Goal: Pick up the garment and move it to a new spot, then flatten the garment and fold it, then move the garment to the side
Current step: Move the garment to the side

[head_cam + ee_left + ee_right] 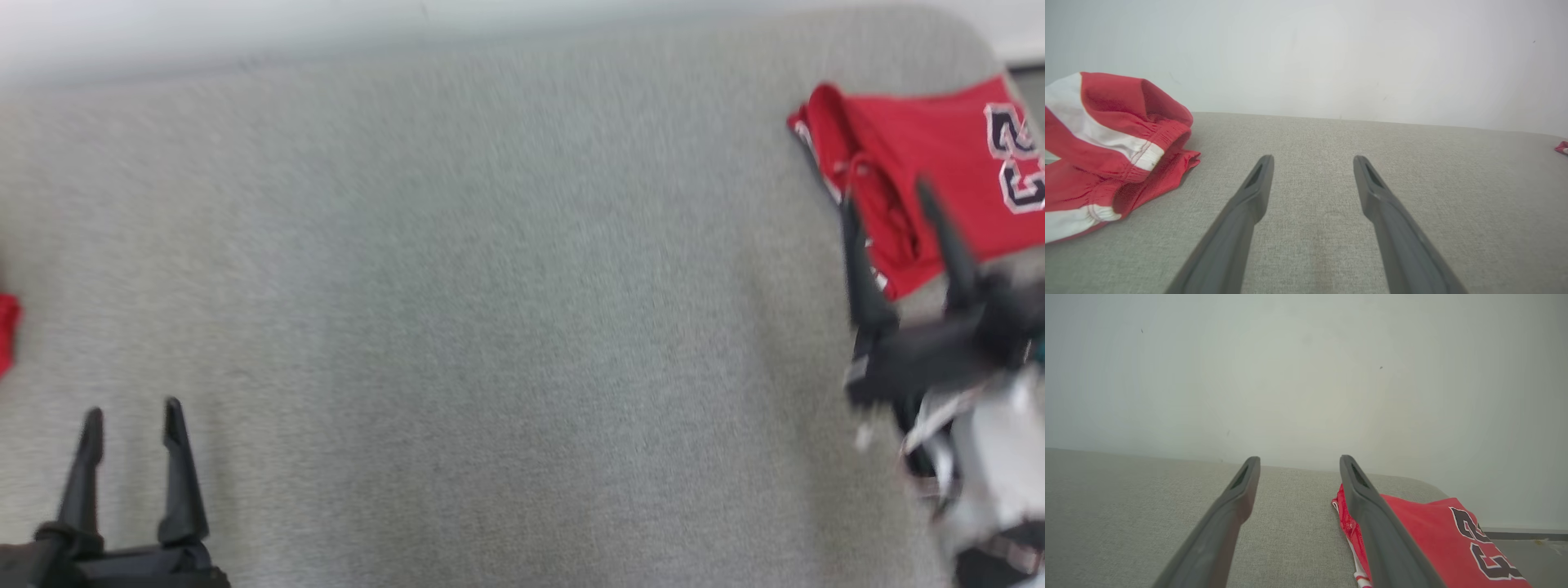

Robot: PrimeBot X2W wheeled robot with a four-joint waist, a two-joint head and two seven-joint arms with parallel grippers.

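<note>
Red garment (pixel 939 139), apparently folded, is laid aside at upper right, with right end effector (pixel 886 194) and left end effector (pixel 132 408) spread empty, so the task is judged nearly done.

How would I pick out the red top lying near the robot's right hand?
Find the grey padded surface, then its far right corner. The folded red jersey lies there, by the open right hand. Unlike the red-and-white striped garment at the left, it bears dark, white-edged numbers.
</note>
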